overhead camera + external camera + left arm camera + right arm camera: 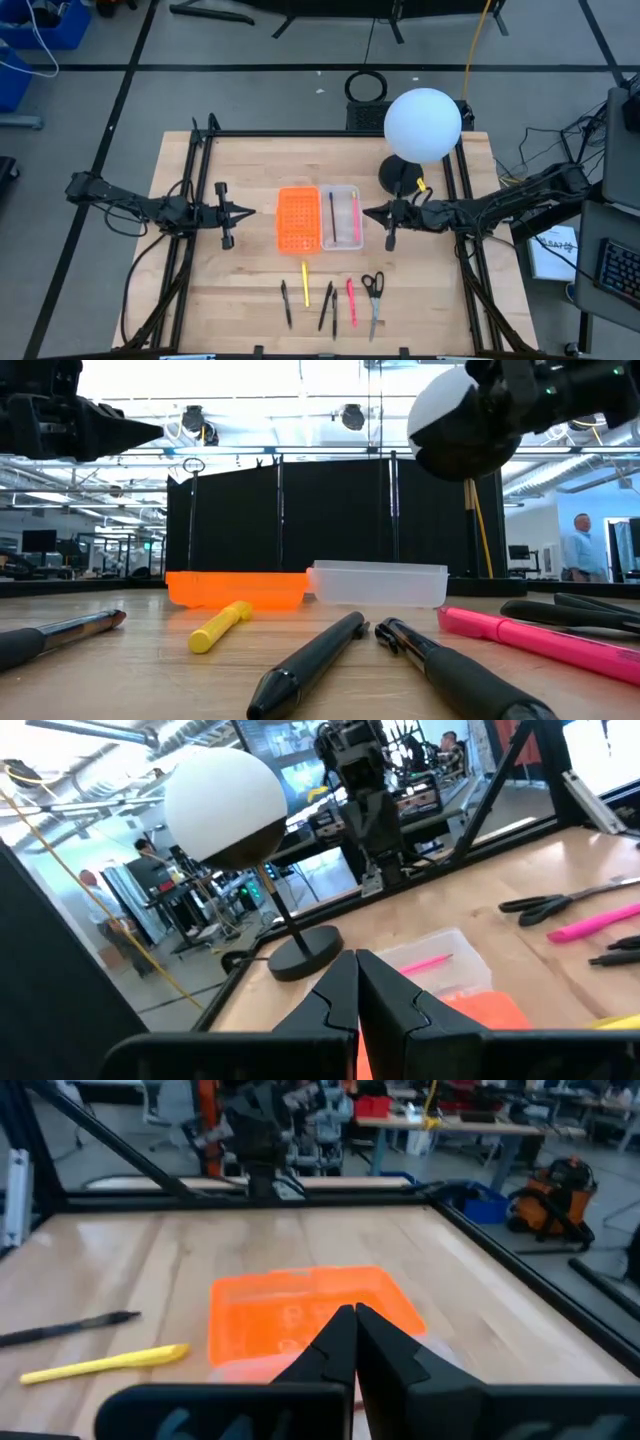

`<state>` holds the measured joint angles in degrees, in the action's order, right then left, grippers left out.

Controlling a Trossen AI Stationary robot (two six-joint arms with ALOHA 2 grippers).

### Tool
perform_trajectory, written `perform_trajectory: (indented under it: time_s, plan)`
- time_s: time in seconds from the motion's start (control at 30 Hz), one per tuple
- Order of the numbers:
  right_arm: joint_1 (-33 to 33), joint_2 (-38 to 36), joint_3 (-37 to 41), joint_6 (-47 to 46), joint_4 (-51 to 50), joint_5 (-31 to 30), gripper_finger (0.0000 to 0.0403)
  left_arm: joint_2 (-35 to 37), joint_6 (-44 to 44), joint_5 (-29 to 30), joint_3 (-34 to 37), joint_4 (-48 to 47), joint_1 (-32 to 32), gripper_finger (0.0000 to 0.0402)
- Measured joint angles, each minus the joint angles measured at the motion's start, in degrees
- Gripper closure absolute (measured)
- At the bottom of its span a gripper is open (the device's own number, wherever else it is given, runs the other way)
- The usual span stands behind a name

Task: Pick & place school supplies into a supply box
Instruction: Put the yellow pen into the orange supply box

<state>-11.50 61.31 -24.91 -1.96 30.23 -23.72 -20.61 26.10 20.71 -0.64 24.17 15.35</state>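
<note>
1. Supply box (320,218) lies open mid-desk, two pens already in its clear half; other supplies lie in a row nearer the desk's front edge.
2. Right gripper (368,213) hovers beside the box, jaws clenched empty; left gripper (248,211) likewise.
3. Between picks, I judge; next: draw the right gripper back from the box, jaws still shut.

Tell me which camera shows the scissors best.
The high view: the scissors lie in full from above, handles toward the supply box, right of the pink pen. The low view catches only their dark handles at the right edge; the left wrist view shows them fairly large but cut off by the frame. The right wrist view misses them.
</note>
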Motion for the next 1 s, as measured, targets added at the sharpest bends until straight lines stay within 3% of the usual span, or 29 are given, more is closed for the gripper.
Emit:
perform_trajectory:
  time_s: [0.23,0.4,0.47,0.67,0.9,1.0]
  plan:
    - [0.1,-5.8,4.3,3.5,0.4,0.5,0.0403,0.0,1.1,0.6,0.0,-0.6,0.0,0.0394]
    - [0.1,-15.0,9.8,7.2,2.4,8.8,0.0403,0.0,1.8,2.3,0.0,-0.5,0.0,0.0394]
    - [0.1,-19.2,12.9,7.6,6.1,9.0,0.0403,0.0,2.3,5.7,0.0,-0.6,0.0,0.0394]
    - [1.0,-27.8,19.4,4.3,7.7,7.3,0.0403,0.0,-7.1,13.1,0.0,-8.0,0.0,0.0394]
    - [1.0,-31.0,21.6,4.2,8.8,7.5,0.0403,0.0,-19.3,16.8,0.0,-10.3,0.0,0.0394]
    - [1.0,-31.2,21.7,3.7,9.9,7.5,0.0403,0.0,-20.7,18.7,0.0,-11.8,0.0,0.0394]
